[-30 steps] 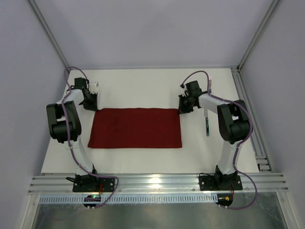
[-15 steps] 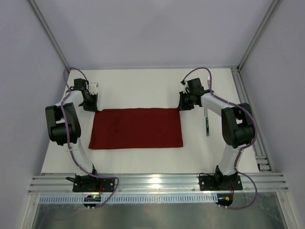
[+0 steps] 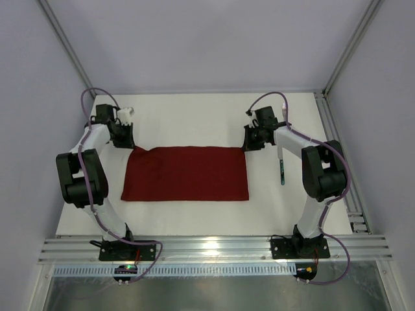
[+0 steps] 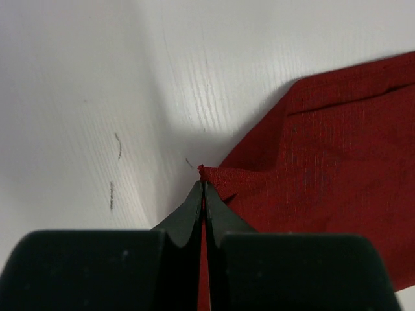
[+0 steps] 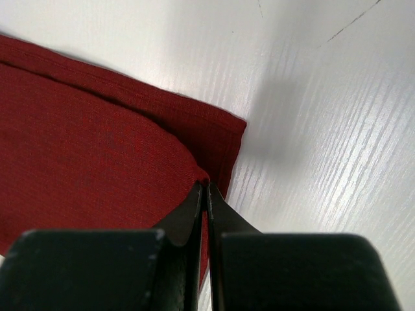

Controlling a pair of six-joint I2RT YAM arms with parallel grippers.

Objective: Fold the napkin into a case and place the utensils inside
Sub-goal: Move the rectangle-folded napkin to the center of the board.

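Observation:
The dark red napkin lies folded into a flat rectangle in the middle of the table. My left gripper is at its far left corner and is shut on that corner, which shows pinched between the tips in the left wrist view. My right gripper is at the far right corner, shut on the upper layer's corner; the lower layer stays flat. A teal-handled utensil lies right of the napkin, partly under my right arm. I cannot tell fork from knife.
The white table ends at an aluminium rail on the right and a rail at the near edge by the arm bases. Grey walls close in the back and sides.
My left arm has swung outward to the left and the napkin's far left corner has risen slightly toward it. My right arm shifted a little a second ago and has since held still.

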